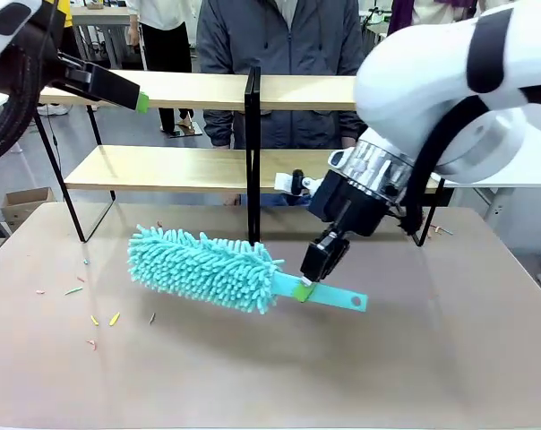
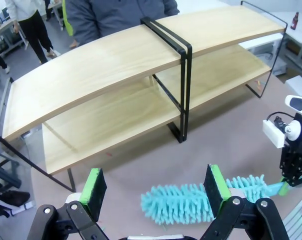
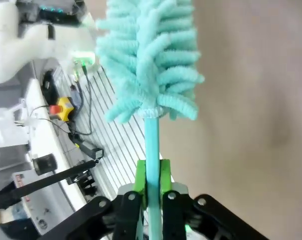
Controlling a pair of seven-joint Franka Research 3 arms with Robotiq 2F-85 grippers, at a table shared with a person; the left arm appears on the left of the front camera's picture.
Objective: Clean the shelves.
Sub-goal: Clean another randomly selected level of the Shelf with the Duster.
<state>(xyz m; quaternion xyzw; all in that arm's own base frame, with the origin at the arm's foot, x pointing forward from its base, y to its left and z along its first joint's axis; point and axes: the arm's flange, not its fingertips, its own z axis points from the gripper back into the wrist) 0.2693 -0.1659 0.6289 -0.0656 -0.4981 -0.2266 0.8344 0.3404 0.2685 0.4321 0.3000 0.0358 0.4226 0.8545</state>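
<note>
The shelves (image 1: 181,167) stand at the far side of the tabletop, two light-wood boards in a black frame with a central post (image 1: 253,152). A teal duster (image 1: 203,267) with a fluffy head is held tilted in the air in front of the post. My right gripper (image 1: 308,279) is shut on its flat handle (image 1: 335,296), seen between the green pads in the right wrist view (image 3: 152,185). My left gripper (image 1: 138,100) hovers high at the left, level with the top board. Its fingers (image 2: 93,187) stand wide open with nothing between them, above the duster (image 2: 181,202) and facing the shelves (image 2: 116,60).
A person in a grey jacket (image 1: 279,45) stands right behind the shelves. Small coloured scraps (image 1: 91,315) lie on the beige tabletop (image 1: 432,358) at the left. A cardboard box (image 1: 20,202) sits on the floor at the far left.
</note>
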